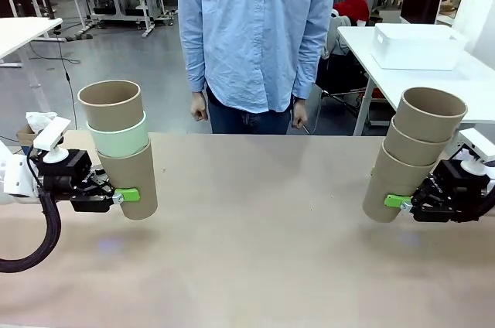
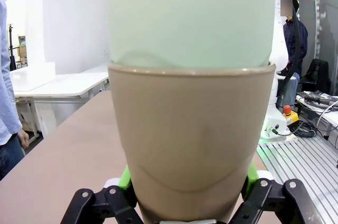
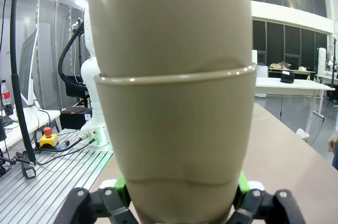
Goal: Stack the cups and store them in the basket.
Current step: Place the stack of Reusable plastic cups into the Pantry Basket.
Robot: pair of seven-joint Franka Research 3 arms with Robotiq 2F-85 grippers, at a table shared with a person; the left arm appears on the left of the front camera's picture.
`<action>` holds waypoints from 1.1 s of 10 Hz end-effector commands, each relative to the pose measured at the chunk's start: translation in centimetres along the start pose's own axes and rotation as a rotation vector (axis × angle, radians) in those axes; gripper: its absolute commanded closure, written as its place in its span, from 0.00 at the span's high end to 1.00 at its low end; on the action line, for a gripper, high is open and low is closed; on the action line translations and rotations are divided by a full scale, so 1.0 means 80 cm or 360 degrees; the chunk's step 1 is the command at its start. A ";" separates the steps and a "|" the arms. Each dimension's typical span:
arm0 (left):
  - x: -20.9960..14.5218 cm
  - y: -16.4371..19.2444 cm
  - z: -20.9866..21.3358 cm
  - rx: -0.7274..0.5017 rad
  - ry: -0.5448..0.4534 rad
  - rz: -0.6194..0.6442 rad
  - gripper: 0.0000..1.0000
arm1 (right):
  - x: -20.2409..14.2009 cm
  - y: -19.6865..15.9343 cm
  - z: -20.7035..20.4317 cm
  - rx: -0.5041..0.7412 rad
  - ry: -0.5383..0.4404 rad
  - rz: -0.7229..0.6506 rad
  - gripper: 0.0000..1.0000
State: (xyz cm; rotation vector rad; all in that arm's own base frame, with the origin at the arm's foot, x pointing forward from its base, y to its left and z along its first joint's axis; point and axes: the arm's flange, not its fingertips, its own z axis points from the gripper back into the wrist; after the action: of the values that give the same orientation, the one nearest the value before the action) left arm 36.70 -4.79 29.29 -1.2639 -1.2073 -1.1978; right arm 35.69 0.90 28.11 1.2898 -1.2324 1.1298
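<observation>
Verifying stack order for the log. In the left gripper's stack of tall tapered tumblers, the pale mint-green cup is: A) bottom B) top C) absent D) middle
D: the pale mint-green cup sits between the lower matte tan-brown tumbler, clamped by the left gripper, and the upper tan-brown tumbler.

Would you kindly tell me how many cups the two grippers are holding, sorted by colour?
Tan-brown cups: 5 (2 in the left gripper, 3 in the right gripper)
Mint-green cup: 1 (middle of the left gripper's stack)
Total: 6
</observation>
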 end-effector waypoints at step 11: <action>0.006 0.000 -0.002 -0.0006 -0.0005 -0.0007 0.86 | 0.005 -0.002 0.000 -0.0019 -0.0019 0.0019 0.84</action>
State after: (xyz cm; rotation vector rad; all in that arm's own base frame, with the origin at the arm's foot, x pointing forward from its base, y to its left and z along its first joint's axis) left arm 36.70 -4.79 29.29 -1.2639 -1.2073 -1.1978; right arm 35.69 0.90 28.11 1.2898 -1.2324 1.1298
